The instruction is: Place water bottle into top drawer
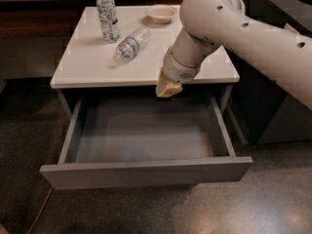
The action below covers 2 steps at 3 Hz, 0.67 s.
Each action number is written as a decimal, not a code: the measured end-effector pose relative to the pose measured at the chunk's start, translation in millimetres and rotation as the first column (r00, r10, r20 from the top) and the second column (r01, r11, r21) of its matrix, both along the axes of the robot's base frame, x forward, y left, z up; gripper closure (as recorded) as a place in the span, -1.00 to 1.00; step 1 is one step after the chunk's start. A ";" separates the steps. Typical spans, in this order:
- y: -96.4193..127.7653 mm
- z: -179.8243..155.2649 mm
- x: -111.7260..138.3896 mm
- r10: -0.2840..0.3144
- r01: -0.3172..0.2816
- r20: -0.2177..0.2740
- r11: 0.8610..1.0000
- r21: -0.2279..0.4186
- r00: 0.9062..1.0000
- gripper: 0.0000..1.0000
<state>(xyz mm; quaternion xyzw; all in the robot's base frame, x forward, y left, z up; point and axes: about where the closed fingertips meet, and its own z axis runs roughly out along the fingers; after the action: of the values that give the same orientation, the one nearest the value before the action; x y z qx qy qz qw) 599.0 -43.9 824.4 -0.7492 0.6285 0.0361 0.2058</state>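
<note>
Top drawer (pixel 146 172) is pulled wide open. The water bottle (pixel 130 44) lies on its side on the white counter (pixel 83 67), just beside an upright bottle (pixel 107 14). The gripper (pixel 168 88) hangs over the drawer's back edge, fingers apparently pressed together, hard to tell from here.

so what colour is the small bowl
Off-white bowl, camera view. Pincer hangs above the open drawer.

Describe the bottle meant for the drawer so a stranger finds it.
Look at the square white tabletop above the open grey drawer, left of the tan tool hanging at its front edge. The small clear ribbed plastic bottle lies on its side; the white-capped bottle beside it stands upright.
</note>
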 end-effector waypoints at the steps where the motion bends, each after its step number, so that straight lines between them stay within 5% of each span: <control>1: 7.0 30.0 36.2 0.072 -0.071 0.018 0.996 -0.060 0.997 1.00; 2: 14.4 54.2 64.2 0.118 -0.114 0.043 0.989 -0.089 0.992 1.00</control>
<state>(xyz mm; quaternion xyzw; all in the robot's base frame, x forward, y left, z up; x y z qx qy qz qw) 663.3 -29.5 878.6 -0.7935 0.5796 0.0027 0.1856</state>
